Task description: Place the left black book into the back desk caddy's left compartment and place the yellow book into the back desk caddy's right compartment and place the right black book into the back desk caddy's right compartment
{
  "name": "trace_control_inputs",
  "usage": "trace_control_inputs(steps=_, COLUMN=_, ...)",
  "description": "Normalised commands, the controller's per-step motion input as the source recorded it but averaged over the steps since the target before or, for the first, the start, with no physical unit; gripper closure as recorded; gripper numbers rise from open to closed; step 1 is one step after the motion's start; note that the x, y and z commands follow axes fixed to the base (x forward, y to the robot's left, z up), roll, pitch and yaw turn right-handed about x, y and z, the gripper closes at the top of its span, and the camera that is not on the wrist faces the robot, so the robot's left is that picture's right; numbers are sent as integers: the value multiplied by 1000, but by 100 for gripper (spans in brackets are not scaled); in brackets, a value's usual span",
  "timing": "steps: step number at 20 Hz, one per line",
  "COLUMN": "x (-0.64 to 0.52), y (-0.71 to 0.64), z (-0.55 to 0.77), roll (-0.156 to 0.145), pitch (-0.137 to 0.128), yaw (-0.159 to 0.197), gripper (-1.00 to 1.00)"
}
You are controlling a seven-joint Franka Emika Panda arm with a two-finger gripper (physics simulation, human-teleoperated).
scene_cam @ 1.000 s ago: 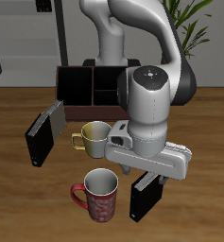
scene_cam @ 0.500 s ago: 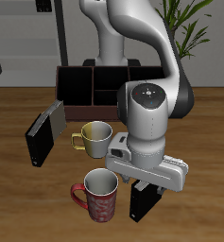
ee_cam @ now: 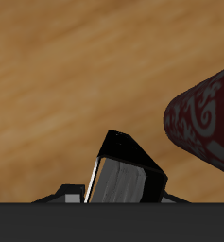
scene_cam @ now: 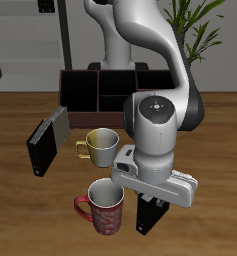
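Note:
The right black book stands near the table's front edge, beside the red mug. It also shows in the wrist view, tilted, with pale page edges. My gripper is right above it, open, with a finger on either side of the book's top. The left black book leans farther back, next to a grey striped book. The back desk caddy stands at the table's back, partly hidden by my arm. The yellow book is the grey striped one.
A red patterned mug stands close beside the gripper and shows in the wrist view. A yellow mug stands mid-table. A potted plant is behind the table.
My arm has swung toward the table's front edge and come down, so the gripper now sits over the top of the right black book. The books and mugs have not moved.

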Motion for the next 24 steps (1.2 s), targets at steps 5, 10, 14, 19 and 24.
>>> trace_control_inputs(steps=5, x=-140, y=-6, z=200, roll=-3, pitch=-28, yaw=59, gripper=100)
trace_control_inputs(steps=10, x=-335, y=146, z=626, roll=36, pitch=-72, yaw=104, gripper=100)
trace_control_inputs(steps=14, x=-388, y=119, z=674, roll=26, pitch=-64, yaw=112, gripper=100)
trace_control_inputs(steps=19, x=-455, y=140, z=545, roll=8, pitch=-17, yaw=81, gripper=100)
trace_control_inputs(steps=24, x=-440, y=1, z=525, roll=13, pitch=-41, yaw=82, gripper=100)
